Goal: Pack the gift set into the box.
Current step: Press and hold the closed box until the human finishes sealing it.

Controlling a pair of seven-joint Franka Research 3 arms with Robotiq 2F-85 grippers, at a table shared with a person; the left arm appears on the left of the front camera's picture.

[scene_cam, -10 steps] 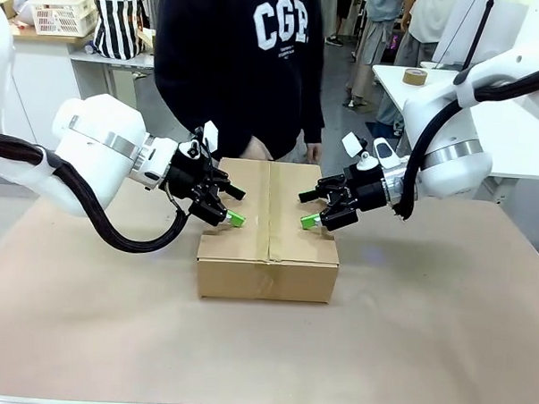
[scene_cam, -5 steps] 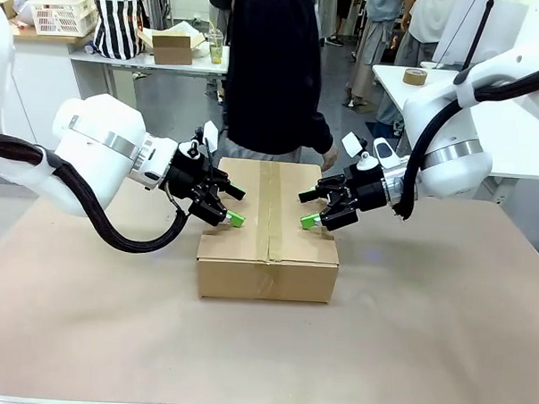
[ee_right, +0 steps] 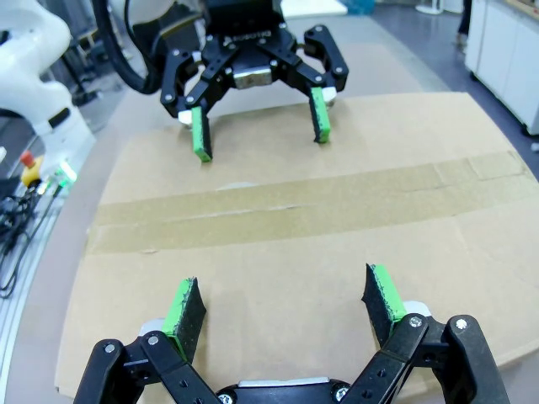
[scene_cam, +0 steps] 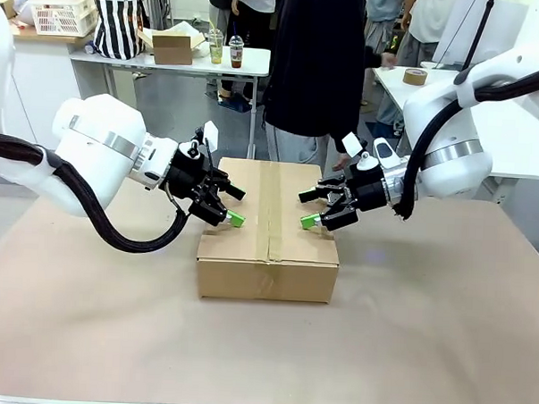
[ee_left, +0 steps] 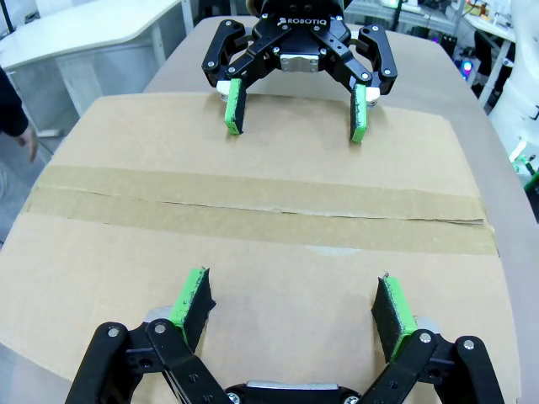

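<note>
The box (scene_cam: 268, 242) is a shallow brown carton in the middle of the table, its flaps closed and brown tape (ee_left: 253, 206) running along the centre seam. My left gripper (scene_cam: 231, 207) hovers open just over the box's left top edge. Facing it, my right gripper (scene_cam: 308, 211) stands open over the right top edge. In the left wrist view my own gripper (ee_left: 292, 286) spreads above the cardboard, with the right gripper (ee_left: 295, 109) opposite. The right wrist view shows its gripper (ee_right: 282, 286) and the left gripper (ee_right: 259, 126) beyond the tape. The gift set is out of view.
A person in a dark top (scene_cam: 315, 70) stands at the far edge behind the box, a hand (scene_cam: 343, 160) near my right gripper. A tape roll (scene_cam: 415, 76) lies on the white table at the back right. Brown paper (scene_cam: 443, 335) covers the tabletop around the box.
The person has stepped to the right along the far side and turned away. Both arms and the box have stayed where they were.
</note>
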